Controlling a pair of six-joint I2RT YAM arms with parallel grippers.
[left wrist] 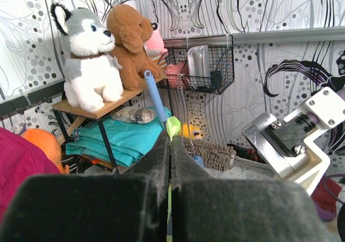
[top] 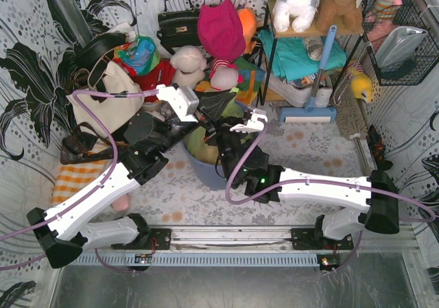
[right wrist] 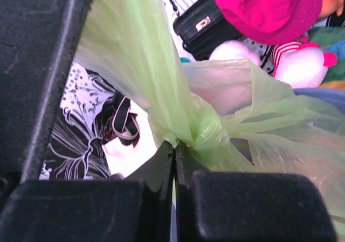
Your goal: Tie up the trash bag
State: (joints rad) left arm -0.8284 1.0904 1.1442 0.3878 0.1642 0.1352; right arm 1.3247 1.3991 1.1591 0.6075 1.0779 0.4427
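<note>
The trash bag [top: 197,145] is thin light-green plastic and sits in a blue-grey bin [top: 206,169] at the table's middle. Its top is pulled into twisted strands that meet in a knot [right wrist: 207,134]. My right gripper [right wrist: 174,145] is shut on the plastic right at that knot, with a broad strand running up and left from it. My left gripper [left wrist: 170,139] is shut on a thin green strip whose tip [left wrist: 173,126] pokes out past the fingertips. In the top view both grippers, left [top: 218,109] and right [top: 230,126], meet close together above the bin.
A cream tote bag with black straps [top: 110,81] lies at the left. Soft toys, a pink hat [top: 221,27] and a black handbag [top: 177,23] crowd the back. A shelf rack with plush animals [top: 302,6] and a blue-handled mop [top: 319,75] stands back right, beside a wire basket [top: 401,44].
</note>
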